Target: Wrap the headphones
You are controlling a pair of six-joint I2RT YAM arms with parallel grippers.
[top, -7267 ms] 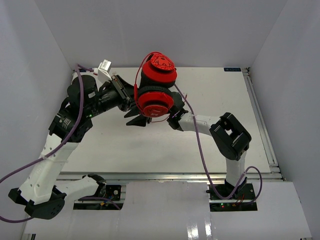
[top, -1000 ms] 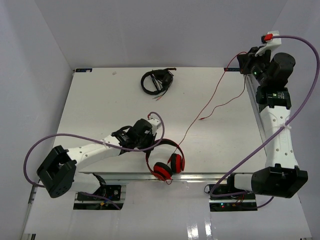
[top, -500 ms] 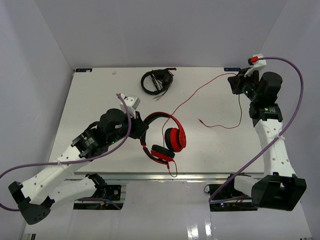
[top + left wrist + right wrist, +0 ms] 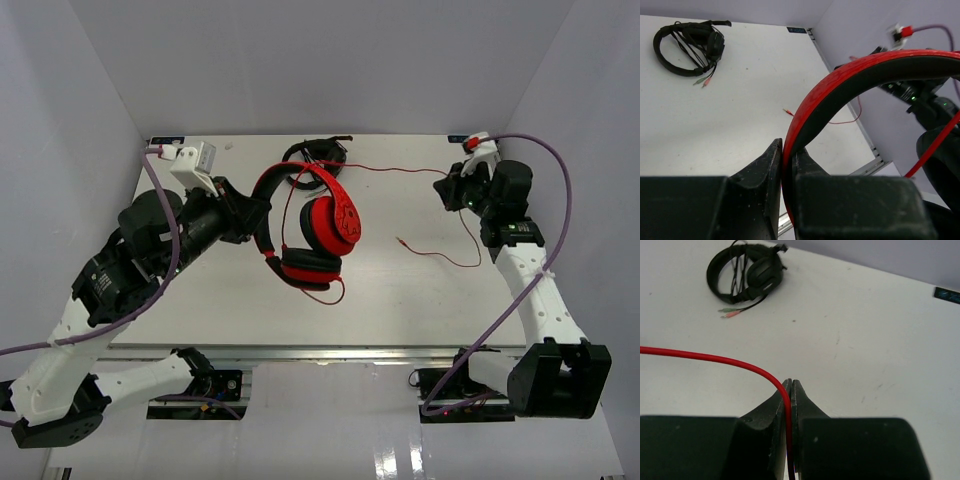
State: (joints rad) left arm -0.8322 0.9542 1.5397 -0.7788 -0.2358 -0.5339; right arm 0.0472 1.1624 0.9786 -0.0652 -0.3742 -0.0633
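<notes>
Above mid-tabletop (image 4: 200,290), w/ both arms lifted: left gripper (image 4: 250,213) is holding the red headphones (image 4: 318,228) in the air, jaws clamped on the red-black headband (image 4: 850,80) near one end. The headband is arching away from the jaws, and the earcups (image 4: 330,222) are hanging clear of the surface, approx. centre-left. At far right, right gripper (image 4: 790,386) is pinching the thin red cable (image 4: 400,170), jaws pressed together on it. Cable is running nearly straight from the headphones over the far part of the tabletop to the right gripper, then drooping in a loose loop. Its plug (image 4: 400,240) is lying on the surface betw. the two arms. Near the far edge, a black headset (image 4: 687,42) w/ its own lead across it is resting, apart from both grippers.
</notes>
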